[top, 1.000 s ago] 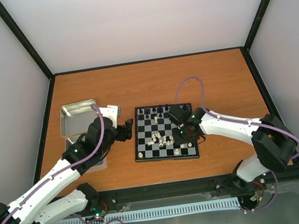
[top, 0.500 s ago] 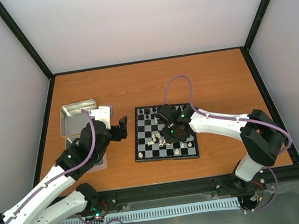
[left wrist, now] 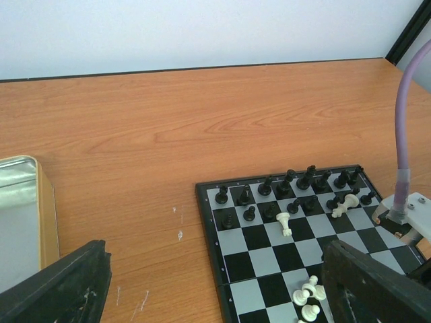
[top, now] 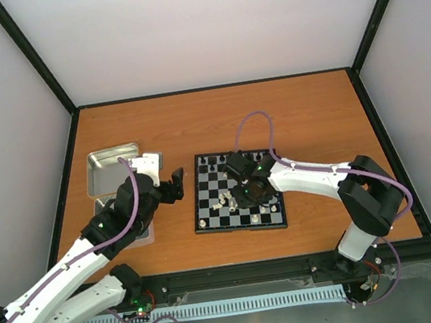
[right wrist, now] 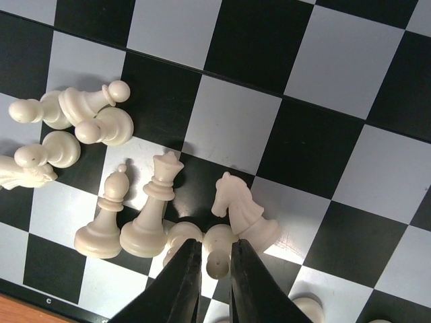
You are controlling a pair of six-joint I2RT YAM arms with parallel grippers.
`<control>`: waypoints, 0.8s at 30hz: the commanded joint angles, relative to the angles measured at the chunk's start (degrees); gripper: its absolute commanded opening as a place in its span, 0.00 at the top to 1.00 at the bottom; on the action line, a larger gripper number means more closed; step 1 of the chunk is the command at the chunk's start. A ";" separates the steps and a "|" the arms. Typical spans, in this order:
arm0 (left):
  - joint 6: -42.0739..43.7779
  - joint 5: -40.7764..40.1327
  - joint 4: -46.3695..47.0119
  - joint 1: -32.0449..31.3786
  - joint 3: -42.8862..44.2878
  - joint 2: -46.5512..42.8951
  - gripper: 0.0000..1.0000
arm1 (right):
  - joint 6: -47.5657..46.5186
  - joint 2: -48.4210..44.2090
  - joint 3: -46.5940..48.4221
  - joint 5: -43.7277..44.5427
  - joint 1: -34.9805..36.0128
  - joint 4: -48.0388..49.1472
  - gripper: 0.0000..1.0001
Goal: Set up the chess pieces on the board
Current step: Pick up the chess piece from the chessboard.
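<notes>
The board (top: 210,211) lies mid-table, with black chess pieces (left wrist: 296,183) standing along its far rows. Several white pieces crowd the near side. In the right wrist view a white knight (right wrist: 246,208), a queen (right wrist: 152,214) and a bishop (right wrist: 104,229) lie on their sides, and white pawns (right wrist: 87,114) lie toppled. My right gripper (right wrist: 215,249) is low over the board (right wrist: 323,148), shut on a white pawn (right wrist: 217,259) next to the knight. My left gripper (left wrist: 215,282) is open and empty, hovering left of the board (left wrist: 259,266).
A shiny metal tray (top: 110,162) sits at the back left, its rim showing in the left wrist view (left wrist: 40,215). Two white pieces (left wrist: 284,223) lie tipped among the black rows. The right arm's purple cable (top: 249,128) arcs over the board's far edge.
My right gripper has moved left across the board onto the white cluster. My left arm has drawn back slightly to the left, then held still.
</notes>
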 commanded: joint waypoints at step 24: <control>-0.62 -0.53 1.32 0.31 0.39 0.52 0.13 | 2.61 -5.17 -4.68 0.40 0.64 -1.82 0.97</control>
